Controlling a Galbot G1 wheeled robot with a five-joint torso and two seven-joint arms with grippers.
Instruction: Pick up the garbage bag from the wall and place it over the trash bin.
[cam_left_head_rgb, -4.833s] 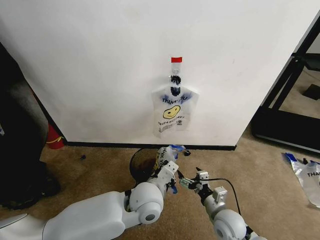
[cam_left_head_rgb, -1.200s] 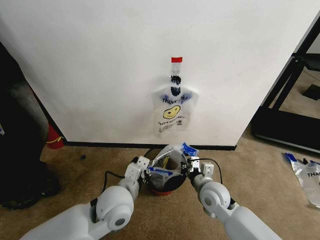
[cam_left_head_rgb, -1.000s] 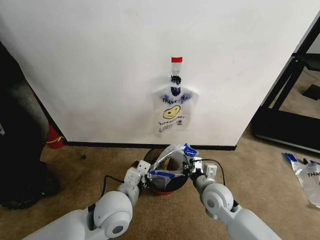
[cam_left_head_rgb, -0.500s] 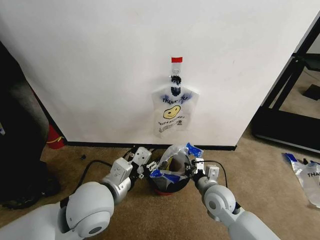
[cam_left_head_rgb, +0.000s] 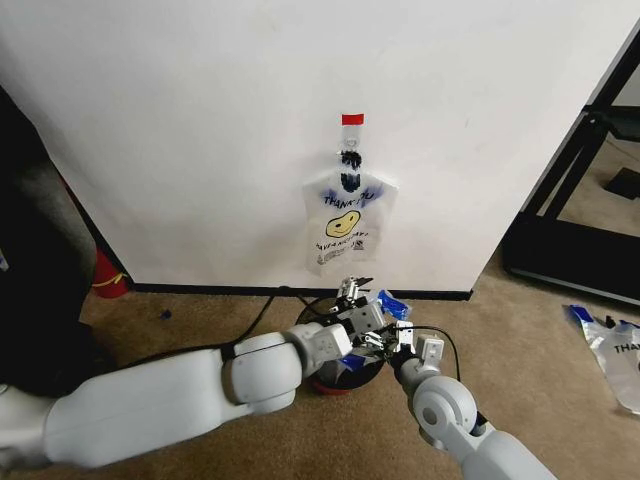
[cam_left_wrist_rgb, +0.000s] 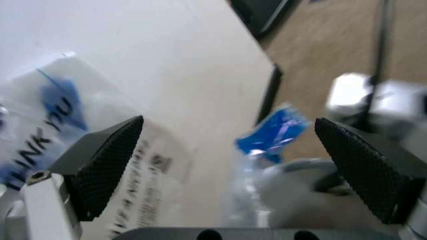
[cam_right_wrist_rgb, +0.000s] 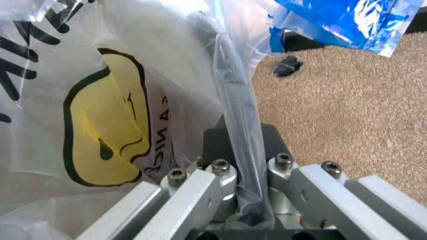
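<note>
1. Two claws work at the bin. The right gripper (cam_right_wrist_rgb: 243, 192) is pinched tight on a twisted fold of the garbage bag (cam_right_wrist_rgb: 113, 115); in the head view it (cam_left_head_rgb: 392, 345) sits at the right side of the trash bin (cam_left_head_rgb: 345, 378).
2. The left gripper (cam_left_wrist_rgb: 233, 165) stands wide, nothing between its textured pads (cam_left_wrist_rgb: 107, 165); in the head view it (cam_left_head_rgb: 360, 312) reaches across above the bin's far rim, close to the wall.
3. Between those pads lies a blue handle end (cam_left_wrist_rgb: 273, 132) of the bag, sticking up free; the head view shows it (cam_left_head_rgb: 390, 302) just beside the bin's right rim.
4. The bag itself is draped over the bin mouth, its smiley panel against the right claw. It looks very light, limp and slick, so a thin film like this would likely slide or tear if dragged; the gathered blue-edged handle seems the safest hold.
5. What is inside the bin cannot be told; plastic and the arm cover its opening. Its red base shows beneath.
6. A second bag (cam_left_head_rgb: 345, 225) hangs on the wall under red tape (cam_left_head_rgb: 352, 119), and another (cam_left_head_rgb: 620, 355) lies on the carpet, well apart.
</note>
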